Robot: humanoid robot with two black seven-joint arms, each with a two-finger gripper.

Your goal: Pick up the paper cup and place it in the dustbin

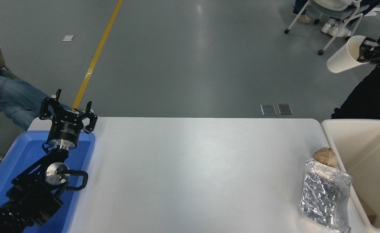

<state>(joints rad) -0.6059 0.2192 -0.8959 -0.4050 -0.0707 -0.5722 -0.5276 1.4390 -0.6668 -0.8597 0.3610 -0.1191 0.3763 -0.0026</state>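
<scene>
The white paper cup [345,55] is held high in the air at the upper right, tilted on its side with its open mouth toward my right gripper [366,51]. That gripper is shut on the cup's rim, with one finger inside the mouth. The cream-beige dustbin [335,142] stands at the table's right edge, below and nearer to me than the cup. My left gripper [68,110] is open and parked over the blue tray at the lower left.
A silver foil bag [326,194] and a crumpled brown paper ball [325,156] lie on the table against the dustbin's left wall. The blue tray [12,161] sits at the table's left end. A person's jeans-clad leg [8,97] shows at far left, and a wheeled chair [335,16] stands at top right.
</scene>
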